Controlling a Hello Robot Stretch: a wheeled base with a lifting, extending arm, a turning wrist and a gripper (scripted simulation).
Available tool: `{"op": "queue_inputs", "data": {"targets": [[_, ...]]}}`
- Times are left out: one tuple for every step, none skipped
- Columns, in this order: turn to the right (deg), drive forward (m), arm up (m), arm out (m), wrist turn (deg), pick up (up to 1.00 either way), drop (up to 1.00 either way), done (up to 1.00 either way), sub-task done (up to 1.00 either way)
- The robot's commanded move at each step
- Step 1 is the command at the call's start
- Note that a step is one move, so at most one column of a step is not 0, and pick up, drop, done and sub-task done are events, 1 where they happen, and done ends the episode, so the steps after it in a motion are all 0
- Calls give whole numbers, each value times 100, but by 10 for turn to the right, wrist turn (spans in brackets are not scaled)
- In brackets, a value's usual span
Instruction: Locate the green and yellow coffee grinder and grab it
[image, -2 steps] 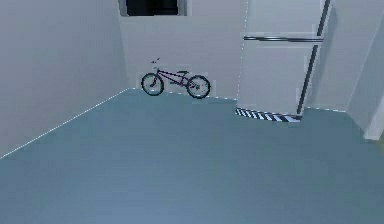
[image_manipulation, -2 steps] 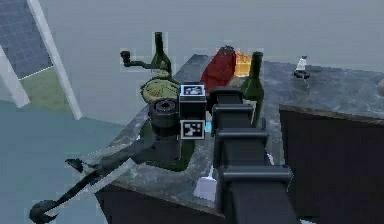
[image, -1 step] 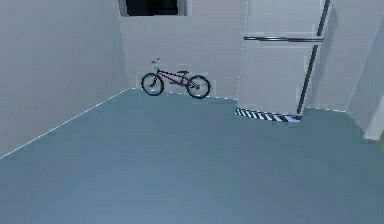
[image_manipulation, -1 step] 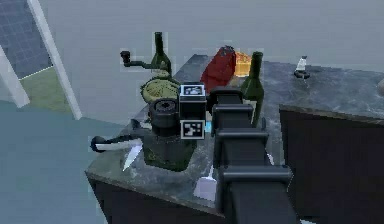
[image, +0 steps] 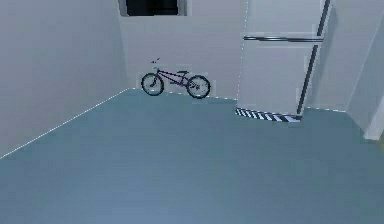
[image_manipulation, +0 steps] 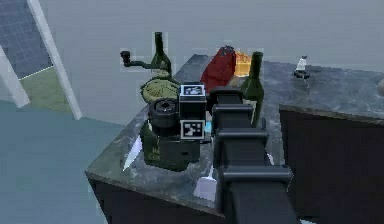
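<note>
**Green and yellow coffee grinder found and reached; grasp not confirmed**

Forward view: a blue-grey floor runs to a pale wall. A small purple-framed bicycle leans against that wall. To its right stands a tall white refrigerator with a black-and-white striped mat at its foot. None of this bears on the job.

Arm side view: a dark speckled stone worktop carries the task's thing. The grinder stands near the worktop's corner at the view's left. It has a round yellowish-green top and a thin crank reaching up and to the left.

The robot's dark square arm bar rises from the bottom edge toward the grinder, and the pincer sits right at its lower body. The grinder rests on the worktop at the pincer, so I cannot tell whether anything is held, nor how the fingers are set.

Around the grinder are:
- a tall dark green glass bottle behind it
- a second dark bottle to the right
- a red and orange packet
- a small pale shaker farther along
- a white blade-like piece near the edge

As I judge it, the locating is done and the reach looks made or nearly so. A sure hold and a lift clear of the worktop are left to do.
</note>
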Motion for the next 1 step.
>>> {"op": "queue_inputs", "data": {"targets": [[0,0,0,0,0,100,0,0,0]]}}
